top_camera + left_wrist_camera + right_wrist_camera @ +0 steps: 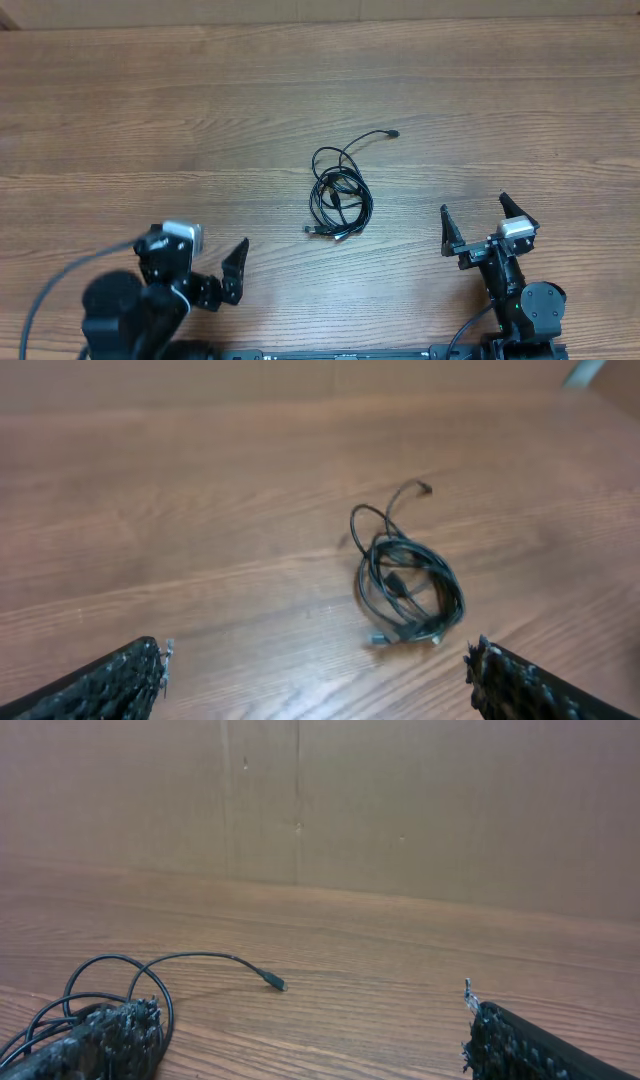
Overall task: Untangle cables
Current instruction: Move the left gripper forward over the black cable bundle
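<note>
The cables (338, 194) lie as one tangled coil of thin black cords in the middle of the wooden table, with one loose end and plug (394, 133) reaching to the upper right. The coil also shows in the left wrist view (405, 585) and at the lower left of the right wrist view (95, 995), where the loose plug (275, 983) lies on the wood. My left gripper (215, 262) is open and empty at the lower left, apart from the coil. My right gripper (487, 218) is open and empty at the lower right.
The wooden table (150, 120) fills the overhead view. A brown wall (400, 810) rises behind the table's far edge in the right wrist view. Both arm bases stand at the near edge.
</note>
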`<act>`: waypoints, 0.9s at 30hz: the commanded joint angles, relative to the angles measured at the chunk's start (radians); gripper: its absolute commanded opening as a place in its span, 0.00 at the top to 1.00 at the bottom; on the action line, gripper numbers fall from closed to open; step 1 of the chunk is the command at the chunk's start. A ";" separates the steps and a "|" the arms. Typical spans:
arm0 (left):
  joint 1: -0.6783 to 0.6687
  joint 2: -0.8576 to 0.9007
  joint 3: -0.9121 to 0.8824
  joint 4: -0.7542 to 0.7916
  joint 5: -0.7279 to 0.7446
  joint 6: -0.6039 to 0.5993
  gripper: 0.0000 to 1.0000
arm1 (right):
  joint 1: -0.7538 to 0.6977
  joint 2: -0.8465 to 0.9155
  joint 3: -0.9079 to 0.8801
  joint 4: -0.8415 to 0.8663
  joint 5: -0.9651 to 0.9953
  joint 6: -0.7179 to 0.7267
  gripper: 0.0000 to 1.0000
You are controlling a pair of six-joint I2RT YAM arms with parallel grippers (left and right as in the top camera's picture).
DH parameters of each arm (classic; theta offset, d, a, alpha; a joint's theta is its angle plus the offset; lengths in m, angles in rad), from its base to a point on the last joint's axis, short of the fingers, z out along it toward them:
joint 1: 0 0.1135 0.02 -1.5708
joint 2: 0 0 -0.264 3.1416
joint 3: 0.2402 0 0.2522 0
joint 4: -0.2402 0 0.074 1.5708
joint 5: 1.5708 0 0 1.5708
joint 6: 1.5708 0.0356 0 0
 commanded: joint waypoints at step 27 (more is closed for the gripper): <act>-0.333 0.767 0.438 -0.134 0.048 0.099 0.01 | 0.006 -0.010 -0.011 0.005 0.002 -0.001 0.00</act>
